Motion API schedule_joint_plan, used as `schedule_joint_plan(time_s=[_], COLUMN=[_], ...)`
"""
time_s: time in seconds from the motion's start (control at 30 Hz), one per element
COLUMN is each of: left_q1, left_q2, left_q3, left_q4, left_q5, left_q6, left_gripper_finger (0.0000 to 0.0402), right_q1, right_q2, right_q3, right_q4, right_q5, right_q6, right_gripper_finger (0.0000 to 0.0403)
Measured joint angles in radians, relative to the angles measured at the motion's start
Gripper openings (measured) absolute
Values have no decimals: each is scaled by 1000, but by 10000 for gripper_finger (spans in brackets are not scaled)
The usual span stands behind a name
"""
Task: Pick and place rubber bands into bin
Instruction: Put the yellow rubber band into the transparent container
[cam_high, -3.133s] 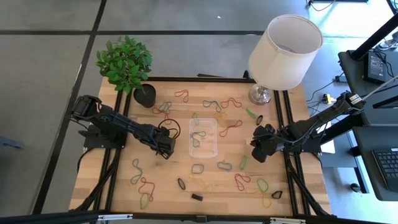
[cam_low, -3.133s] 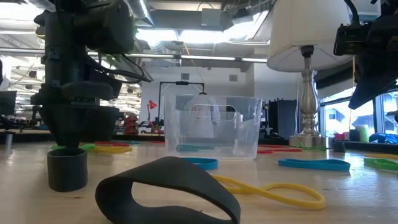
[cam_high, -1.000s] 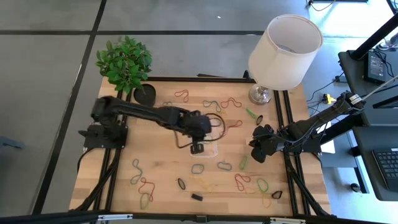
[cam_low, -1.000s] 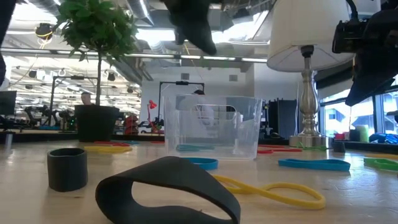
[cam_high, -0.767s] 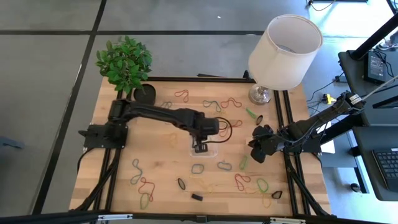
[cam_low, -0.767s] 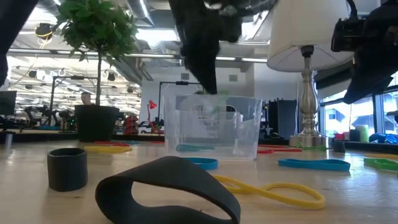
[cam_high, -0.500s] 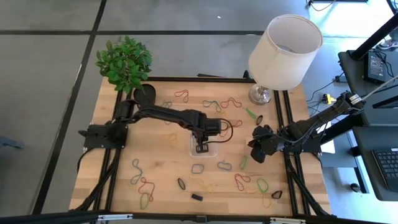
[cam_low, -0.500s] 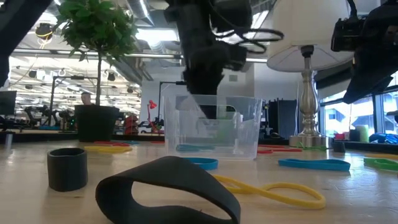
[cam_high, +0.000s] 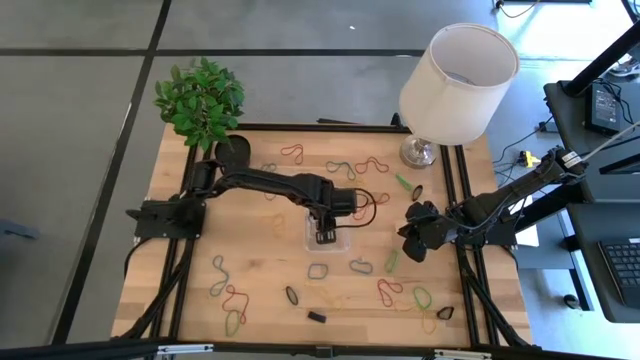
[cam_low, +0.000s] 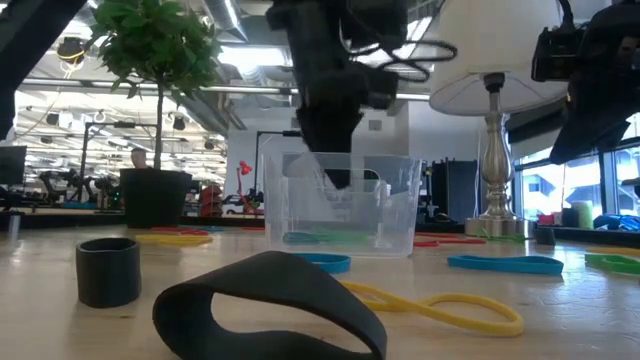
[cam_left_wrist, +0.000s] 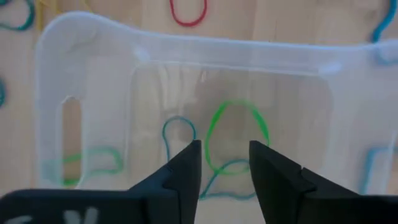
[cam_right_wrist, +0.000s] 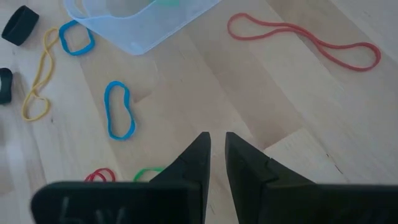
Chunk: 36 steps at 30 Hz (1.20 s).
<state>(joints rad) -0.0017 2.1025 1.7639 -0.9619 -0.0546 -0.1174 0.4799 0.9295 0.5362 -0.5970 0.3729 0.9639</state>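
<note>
Pale wood table (cam_high: 260, 260) lies under my two dark arms, rubber bands (cam_high: 235, 298) scattered across it. The clear bin (cam_left_wrist: 87, 74) sits mid-table. My left gripper (cam_left_wrist: 224, 168) hangs at its rim, fingers parted and empty, a green band (cam_left_wrist: 236, 137) lying loose on the bin floor beneath: this looks like the release step. Next I should lift clear and reach for another band. My right gripper (cam_right_wrist: 214, 149) waits over bare wood near the table's right side, fingers nearly together, holding nothing.

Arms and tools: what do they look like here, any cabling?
Both arms are dark, jointed links. The left tool and right tool each end in two black wedge-shaped fingers. Black cable loops hang beside the left wrist in the high view.
</note>
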Motion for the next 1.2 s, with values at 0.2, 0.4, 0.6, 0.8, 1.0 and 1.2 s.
schedule_joint_plan(time_s=[0.2, 0.4, 0.6, 0.8, 1.0, 1.2], left_q1=[-5, -19, -17, -17, -17, -17], left_q2=[-73, -247, -530, -807, -1034, -1203], left_q3=[27, -118, -409, -672, -863, -992], left_q4=[-111, -90, 38, 140, 162, 188], left_q5=[-25, -26, -36, -40, -39, -31], left_q6=[44, 85, 2, -57, -108, -113], left_gripper_finger=[126, 89, 54, 33, 17, 7], right_q1=[-3, -32, -79, -165, -281, -361], right_q2=[0, 0, 10, 26, 41, 76], right_q3=[0, 0, 1, 1, 2, 0], right_q4=[54, 86, 124, 119, -36, -269], right_q5=[0, 0, -1, -27, -169, -277], right_q6=[24, 27, 55, 52, 173, 289], right_gripper_finger=[54, 54, 66, 124, 177, 186])
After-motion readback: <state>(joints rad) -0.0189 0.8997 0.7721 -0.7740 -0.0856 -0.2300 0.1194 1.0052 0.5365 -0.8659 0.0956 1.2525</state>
